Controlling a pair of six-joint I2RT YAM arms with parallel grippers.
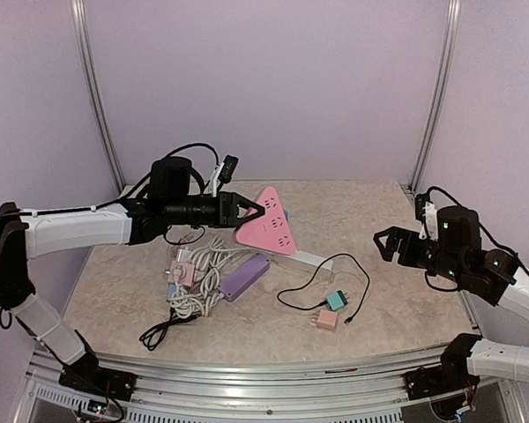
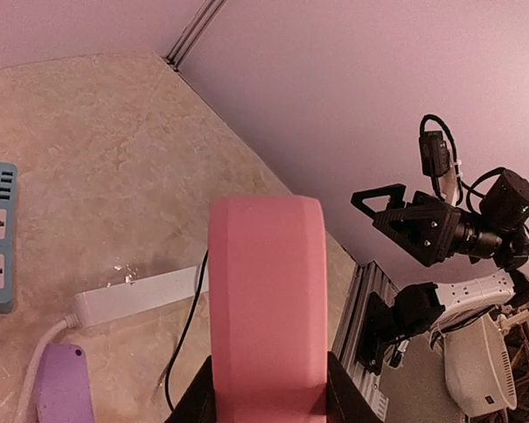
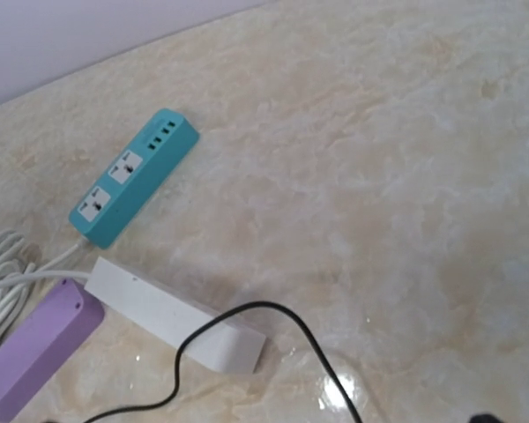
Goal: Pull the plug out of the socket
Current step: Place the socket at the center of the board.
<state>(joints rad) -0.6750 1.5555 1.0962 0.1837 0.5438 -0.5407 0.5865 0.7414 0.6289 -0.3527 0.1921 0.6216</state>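
My left gripper is shut on one end of a pink power strip and holds it tilted above the table. In the left wrist view the strip fills the space between the dark fingers. Its socket face shows from above with no plug in it. A teal plug on a thin black cable and a peach plug lie on the table. My right gripper hovers open and empty at the right, well apart from them; its fingers do not show in its wrist view.
A purple strip, a white strip and a teal strip lie on the table under and behind the pink one. A bundle of white cable and small adapters sit at the left, with a black cord near the front edge.
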